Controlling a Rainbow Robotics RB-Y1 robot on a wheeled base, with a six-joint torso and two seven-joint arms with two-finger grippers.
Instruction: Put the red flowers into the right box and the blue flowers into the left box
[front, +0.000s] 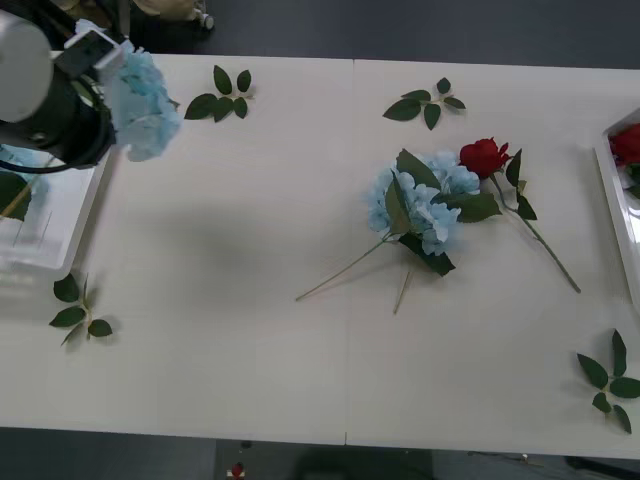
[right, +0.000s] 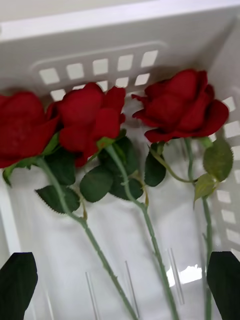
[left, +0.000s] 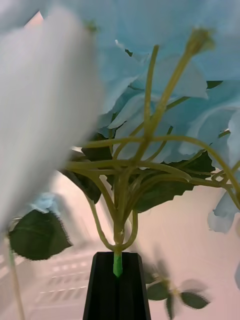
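Note:
My left gripper (left: 117, 285) is shut on the green stem of a blue flower (left: 165, 75). It holds the flower in the air at the table's far left (front: 140, 100), beside the left box (front: 60, 240), which has a blue flower in it (front: 15, 160). More blue flowers (front: 420, 205) lie in a heap at the table's centre, with one red flower (front: 485, 157) just to their right. My right gripper (right: 120, 287) is open over the right box (right: 125, 30), where three red flowers (right: 90, 117) lie side by side. The right box's edge (front: 612, 200) is at the table's right side.
Loose green leaf sprigs lie at the far left (front: 222, 95), far centre (front: 428, 103), near left (front: 78, 308) and near right (front: 610, 380). A wide bare stretch of white table (front: 230, 250) separates the left box from the flower heap.

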